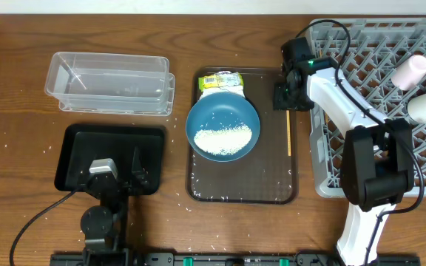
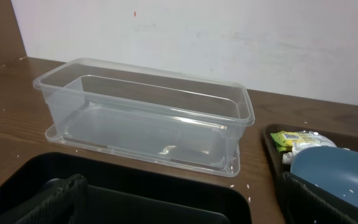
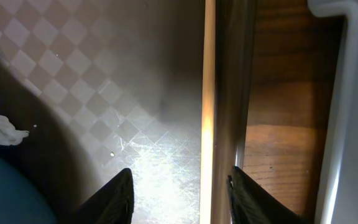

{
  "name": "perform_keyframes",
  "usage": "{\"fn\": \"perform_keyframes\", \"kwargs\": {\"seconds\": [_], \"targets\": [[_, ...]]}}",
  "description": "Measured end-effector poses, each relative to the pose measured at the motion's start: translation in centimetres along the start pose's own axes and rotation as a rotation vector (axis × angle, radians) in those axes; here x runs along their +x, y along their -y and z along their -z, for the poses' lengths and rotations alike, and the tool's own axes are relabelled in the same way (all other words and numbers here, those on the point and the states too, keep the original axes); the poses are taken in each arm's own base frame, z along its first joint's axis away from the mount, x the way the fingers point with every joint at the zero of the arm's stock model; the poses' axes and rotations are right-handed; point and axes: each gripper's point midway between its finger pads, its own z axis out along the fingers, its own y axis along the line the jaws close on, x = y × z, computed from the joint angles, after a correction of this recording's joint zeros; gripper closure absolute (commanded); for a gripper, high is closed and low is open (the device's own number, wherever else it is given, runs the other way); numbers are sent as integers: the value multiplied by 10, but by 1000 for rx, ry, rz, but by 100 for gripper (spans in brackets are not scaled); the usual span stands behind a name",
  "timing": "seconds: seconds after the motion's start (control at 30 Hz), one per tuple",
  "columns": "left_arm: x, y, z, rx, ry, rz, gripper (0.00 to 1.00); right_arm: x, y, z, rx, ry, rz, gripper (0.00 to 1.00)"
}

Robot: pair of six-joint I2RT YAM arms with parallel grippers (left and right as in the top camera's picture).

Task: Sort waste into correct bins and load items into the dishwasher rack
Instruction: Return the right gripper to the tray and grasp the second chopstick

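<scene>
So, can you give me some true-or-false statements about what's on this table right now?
The blue bowl holds white rice. True.
The clear tub is full of rubbish. False: it looks empty.
Cups lie in the grey rack. True.
The right pincer grips the bowl. False: it stands open astride the chopsticks at the brown tray's right edge.
The snack wrapper lies in the rack. False: it lies on the brown tray beside the bowl.
</scene>
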Motion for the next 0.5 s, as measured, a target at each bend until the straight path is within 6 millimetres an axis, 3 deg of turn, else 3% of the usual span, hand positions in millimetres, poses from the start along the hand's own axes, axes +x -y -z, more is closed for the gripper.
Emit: {"fn": "perform_keyframes", "kwargs": {"seconds": [0.3, 0.5], "targets": [[0, 0, 0, 0, 0, 0, 2, 7, 1, -23, 15, -40, 0, 55], [0, 0, 0, 0, 0, 0, 2, 9, 0, -24, 64, -31, 13, 55]]}}
